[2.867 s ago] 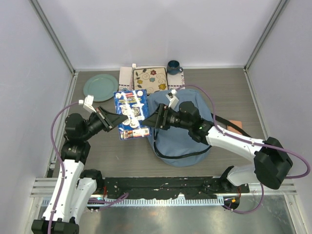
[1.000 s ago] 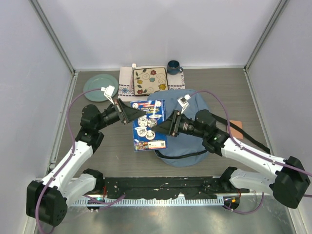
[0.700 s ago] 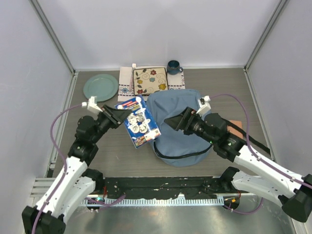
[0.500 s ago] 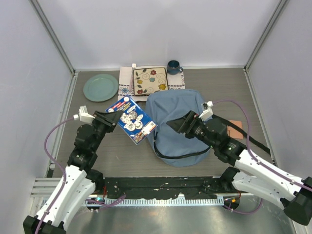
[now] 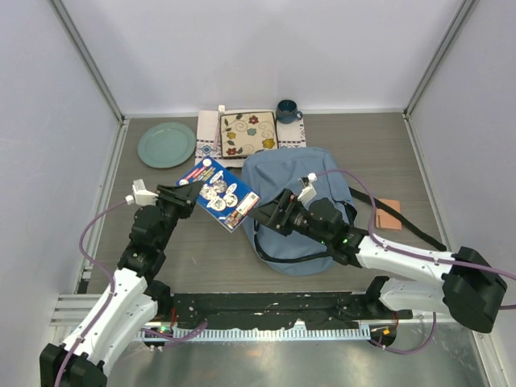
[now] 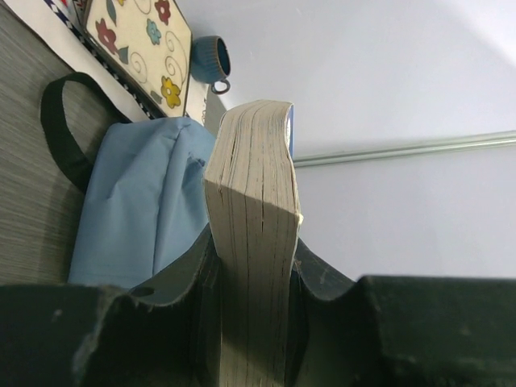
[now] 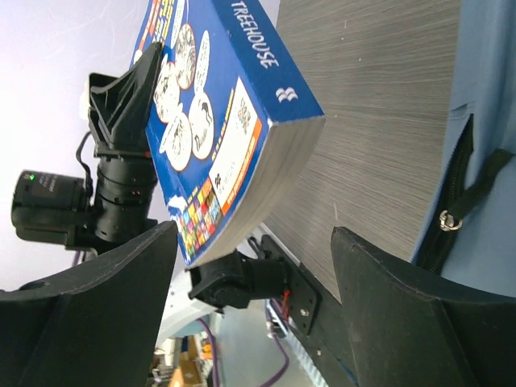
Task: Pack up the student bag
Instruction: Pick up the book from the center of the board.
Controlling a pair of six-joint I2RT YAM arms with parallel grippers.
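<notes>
The left gripper is clamping a thick paperback book, its fingers pressing on both covers and holding it tilted above the table. The glossy blue cover is showing round cartoon pictures. The right gripper is moving in with its jaws spread wide at the book's right-hand end; whether a finger is touching it cannot be told. The student bag is lying flat just right of the book, under the right arm: soft light-blue fabric, a dark zipper line with a metal pull, and black straps. Its contents are hidden. Farther back, a round teal plate, a square flowered plate on a white embroidered mat and a dark blue cup are sitting.
</notes>
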